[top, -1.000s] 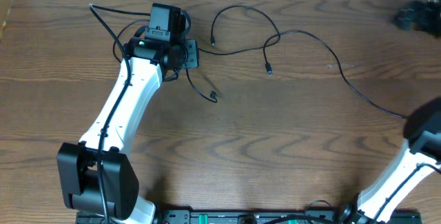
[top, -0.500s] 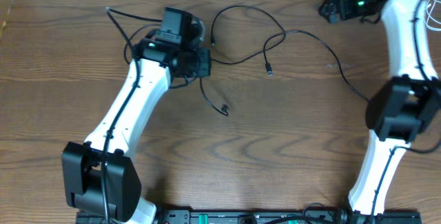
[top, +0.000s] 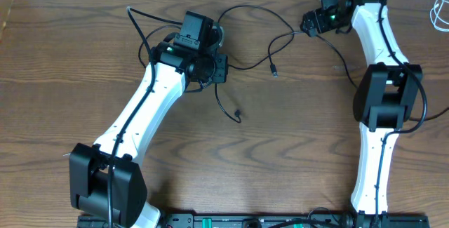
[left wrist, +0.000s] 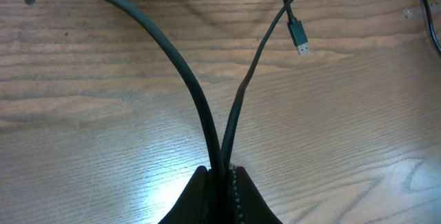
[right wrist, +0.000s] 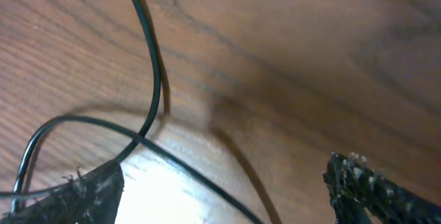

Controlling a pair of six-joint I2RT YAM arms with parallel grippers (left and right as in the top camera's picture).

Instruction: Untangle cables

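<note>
Two strands of black cable [left wrist: 204,117] are being pinched in the left tool [left wrist: 222,172], which is fully shut, approx. mid-counter [top: 280,158] toward the far side. A plug [left wrist: 299,36] is lying just ahead. The right tool [right wrist: 220,174] is being held wide open w/ nothing gripped, over another black strand [right wrist: 159,86]. A white cable [top: 435,9] is lying at the far-right edge, well apart.

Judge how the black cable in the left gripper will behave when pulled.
Probably floppy: the black cable lies in loose curves. Thin, so likely light; slack parts should trail along the table. Two strands sit pinched in the left gripper, so slipping seems unlikely.
</note>
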